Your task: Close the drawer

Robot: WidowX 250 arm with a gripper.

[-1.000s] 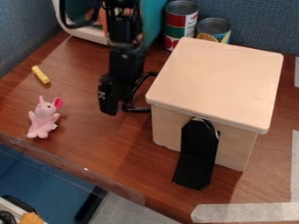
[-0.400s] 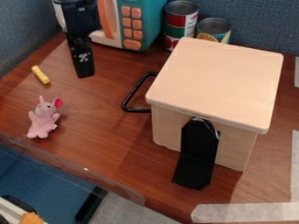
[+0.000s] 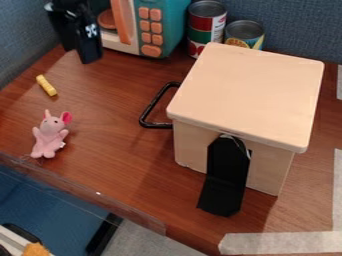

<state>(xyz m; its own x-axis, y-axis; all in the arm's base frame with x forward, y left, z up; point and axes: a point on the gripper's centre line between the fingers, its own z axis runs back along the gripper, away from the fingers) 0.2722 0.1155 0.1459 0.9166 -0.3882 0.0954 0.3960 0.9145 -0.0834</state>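
Up in the top left corner hangs the black gripper (image 3: 79, 50), in front of the toy microwave and well away from the box. A pale wooden box (image 3: 250, 95) with a rounded flat top stands right of centre. The black loop handle (image 3: 152, 107) sticks out from its left side, and nothing touches it. No part of a drawer juts out past the box's top on that side. The drawer's face is hidden under the top's overhang.
Two cans (image 3: 206, 25) stand behind the box, beside a teal toy microwave (image 3: 169, 25). A pink plush toy (image 3: 49, 134) and a yellow stick (image 3: 46, 85) lie on the left. A black flap (image 3: 226, 175) leans at the box's front.
From beside the handle, the gripper has moved up and left to the top left corner, uncovering the handle and the microwave's front. The box looks unmoved.
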